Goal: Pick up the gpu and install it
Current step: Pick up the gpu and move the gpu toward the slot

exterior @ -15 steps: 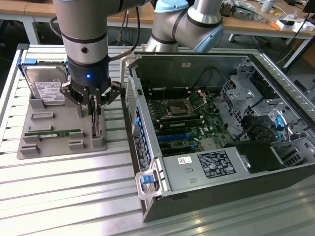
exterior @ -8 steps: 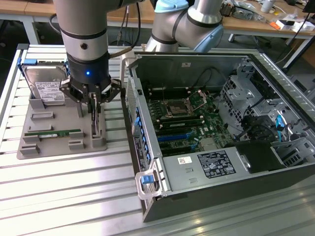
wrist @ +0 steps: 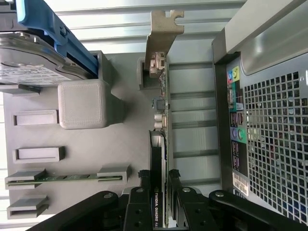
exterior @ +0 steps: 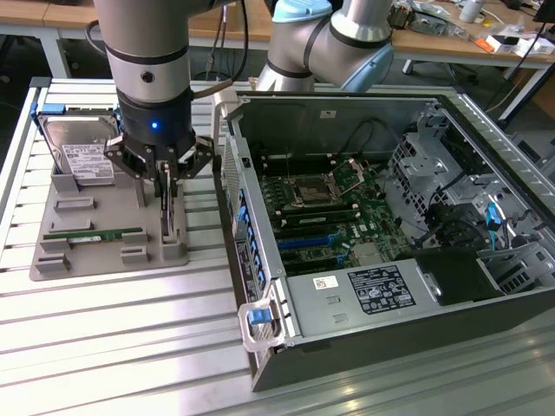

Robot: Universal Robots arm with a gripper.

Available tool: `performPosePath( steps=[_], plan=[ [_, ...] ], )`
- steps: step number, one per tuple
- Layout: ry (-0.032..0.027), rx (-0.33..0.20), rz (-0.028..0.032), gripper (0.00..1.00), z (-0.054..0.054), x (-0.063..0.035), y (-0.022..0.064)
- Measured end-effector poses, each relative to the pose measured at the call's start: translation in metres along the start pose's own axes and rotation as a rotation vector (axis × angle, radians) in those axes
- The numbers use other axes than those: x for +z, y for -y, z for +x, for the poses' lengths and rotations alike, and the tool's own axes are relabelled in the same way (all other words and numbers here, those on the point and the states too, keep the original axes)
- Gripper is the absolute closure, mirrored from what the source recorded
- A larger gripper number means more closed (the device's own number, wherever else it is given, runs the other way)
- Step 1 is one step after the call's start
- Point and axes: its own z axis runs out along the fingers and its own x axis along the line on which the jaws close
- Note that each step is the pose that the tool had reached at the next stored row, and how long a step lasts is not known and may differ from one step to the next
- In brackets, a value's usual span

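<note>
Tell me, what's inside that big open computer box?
A green motherboard with a square processor socket, blue slots, black cables and a grey labelled box. Whatever lies beneath that grey box is covered.

White lettering on the narrow edge of the gpu (wrist: 161,118) reads "NVIDIA QUADRO", and the frame's border cuts off the rest. The white label (exterior: 89,162) on the hard drive (exterior: 74,134) carries printed lines too small to read. The black-and-white label (exterior: 381,289) on the power supply (exterior: 364,322) and the small white sticker (exterior: 327,282) beside it are also illegible. So is the rear-panel sticker (wrist: 239,182) on the computer case (wrist: 269,144).
</note>
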Motion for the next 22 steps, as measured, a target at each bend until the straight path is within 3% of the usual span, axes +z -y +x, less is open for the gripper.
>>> performPosePath(
  steps=[22],
  plan=[
    [0.0000,0.000,-0.0007,0.74,-0.0002,-0.0091,-0.0004]
  ],
)
